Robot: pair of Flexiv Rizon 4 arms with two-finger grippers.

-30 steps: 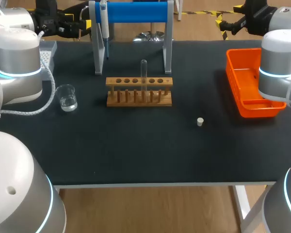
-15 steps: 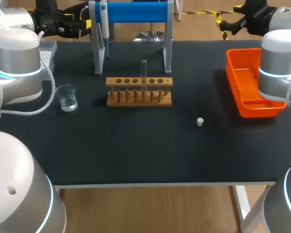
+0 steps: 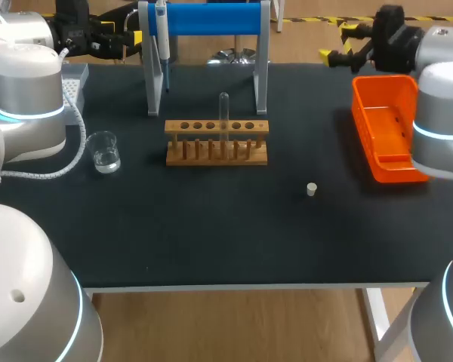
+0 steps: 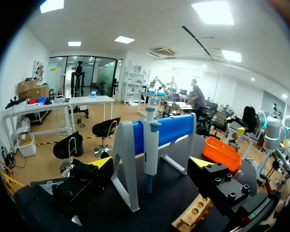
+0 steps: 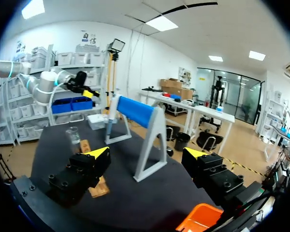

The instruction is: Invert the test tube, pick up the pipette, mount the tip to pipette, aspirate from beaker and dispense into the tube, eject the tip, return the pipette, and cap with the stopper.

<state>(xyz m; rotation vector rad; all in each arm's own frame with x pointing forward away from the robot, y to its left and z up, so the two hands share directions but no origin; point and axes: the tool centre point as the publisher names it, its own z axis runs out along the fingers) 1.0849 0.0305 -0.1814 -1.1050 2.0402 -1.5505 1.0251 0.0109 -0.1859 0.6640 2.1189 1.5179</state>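
Head view: right gripper (image 3: 337,41) has swung in along the far edge toward the tabletop's middle vs. a sec ago, when it sat further out at the far right corner. Nothing else has shifted, incl. the left arm. I read that as the right arm starting its approach for step one, w/ no task step done yet. Its fingers are spread wide and hold nothing. Left gripper (image 4: 152,163) is parked off the far left corner, also wide open and empty, facing the stand (image 3: 211,19). Tube (image 3: 224,105) is clear glass, slim, round end up, standing in the rack (image 3: 217,142), a pale wood block w/ a row of holes and pegs near mid-tabletop. Pipette (image 3: 161,30) is a white-and-blue plastic stick hanging from the stand, which has grey legs and a blue crossbar at the far edge. Beaker (image 3: 104,151) is clear glass w/ a little clear liquid, toward the left edge. Stopper (image 3: 311,189) is a small pale plug, matte, lying alone right of centre. Bin (image 3: 385,136) is glossy orange plastic, rectangular, by the right edge. Table cover is dark and matte.
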